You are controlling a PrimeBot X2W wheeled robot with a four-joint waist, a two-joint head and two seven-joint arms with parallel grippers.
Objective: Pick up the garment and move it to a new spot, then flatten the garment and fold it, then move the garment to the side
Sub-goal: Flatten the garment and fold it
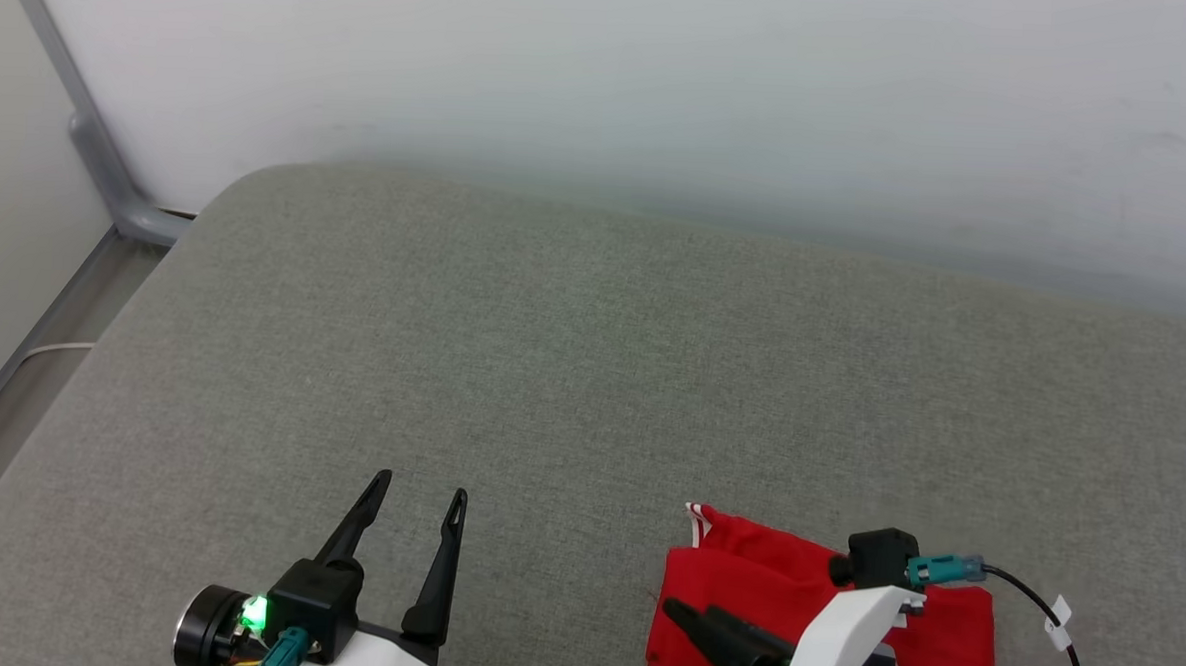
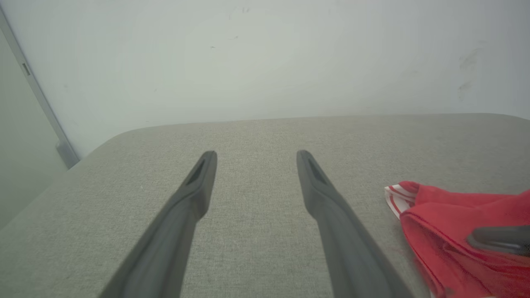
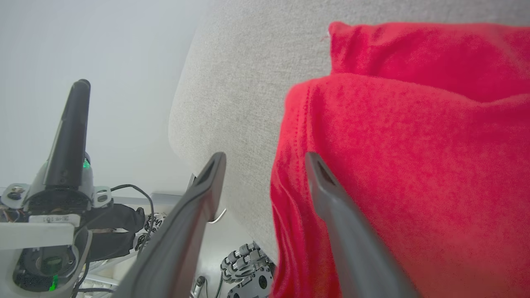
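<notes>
The garment (image 1: 772,581) lies folded into a red bundle at the near right of the grey cushioned surface (image 1: 552,351), with red-white striped trim (image 1: 697,523) at its far left corner. My right gripper (image 3: 266,157) is open right at the garment's (image 3: 414,145) left edge. One finger (image 3: 331,194) lies over the red cloth and the other over the grey surface, with nothing held. A dark finger (image 1: 720,634) of it shows in the head view. My left gripper (image 1: 420,486) is open and empty over bare surface, left of the garment (image 2: 447,231).
A white wall runs behind the surface. A grey metal pipe (image 1: 100,151) stands at the far left, with floor and a white cable (image 1: 11,368) below it. The surface ends in a rounded corner on the left. A black cable (image 1: 1051,613) hangs off my right wrist.
</notes>
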